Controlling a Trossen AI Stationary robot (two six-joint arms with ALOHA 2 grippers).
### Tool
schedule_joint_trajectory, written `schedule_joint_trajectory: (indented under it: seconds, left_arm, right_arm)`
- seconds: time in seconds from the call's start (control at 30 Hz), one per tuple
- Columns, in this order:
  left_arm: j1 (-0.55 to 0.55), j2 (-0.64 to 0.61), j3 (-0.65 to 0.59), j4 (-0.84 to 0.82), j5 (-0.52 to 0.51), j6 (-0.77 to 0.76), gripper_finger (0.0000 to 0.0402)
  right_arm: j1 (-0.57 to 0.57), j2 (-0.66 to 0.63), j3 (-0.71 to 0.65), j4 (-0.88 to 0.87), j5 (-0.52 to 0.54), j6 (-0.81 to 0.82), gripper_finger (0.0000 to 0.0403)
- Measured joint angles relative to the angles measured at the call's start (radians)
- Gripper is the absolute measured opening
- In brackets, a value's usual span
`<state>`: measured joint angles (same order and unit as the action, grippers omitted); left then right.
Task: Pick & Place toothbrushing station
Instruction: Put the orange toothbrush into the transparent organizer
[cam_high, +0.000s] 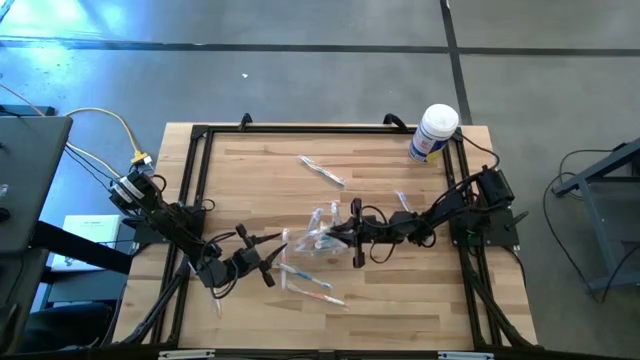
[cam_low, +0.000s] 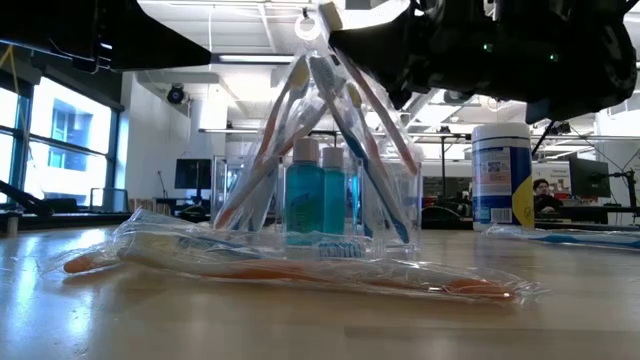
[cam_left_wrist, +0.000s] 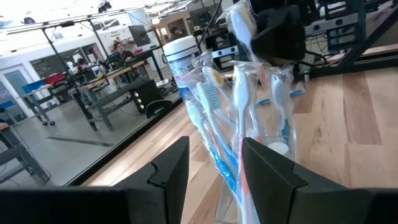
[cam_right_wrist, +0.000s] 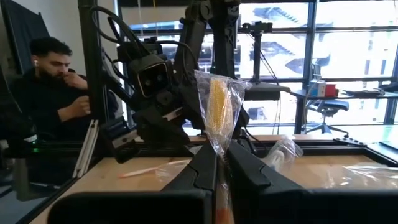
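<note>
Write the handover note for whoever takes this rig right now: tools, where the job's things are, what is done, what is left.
Right tool: shut on a wrapped toothbrush, above the clear holder mid-table.
Left tool: open, empty, facing the holder from beside it.
Holder: upright on the table, several wrapped brushes leaning in it.
Left: one wrapped brush in front of the holder, others loose around it; white canister at the far right corner.
</note>
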<state>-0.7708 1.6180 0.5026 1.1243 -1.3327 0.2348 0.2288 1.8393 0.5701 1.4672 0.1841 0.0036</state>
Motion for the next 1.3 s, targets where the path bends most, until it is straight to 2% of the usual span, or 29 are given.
schedule_joint_trajectory:
  seconds: [0.47, 1.0, 1.13, 1.3]
  left_arm:
    - [0.0, 0.0, 0.0, 0.0, 0.0, 0.0, 0.0143]
    - [0.0, 0.0, 0.0, 0.0, 0.0, 0.0, 0.0143]
    - [0.0, 0.0, 0.0, 0.0, 0.001, 0.0, 0.0143]
    - [0.0, 0.0, 0.0, 0.0, 0.001, 0.0, 0.0143]
  right_arm:
    - [0.003, 0.001, -0.001, -0.026, -0.008, 0.037, 0.0011]
    - [0.007, 0.001, -0.002, -0.153, -0.018, 0.046, 0.0013]
    - [0.007, 0.001, -0.002, -0.204, 0.003, 0.039, 0.0032]
    - [0.007, 0.001, -0.002, -0.284, 0.051, 0.007, 0.0077]
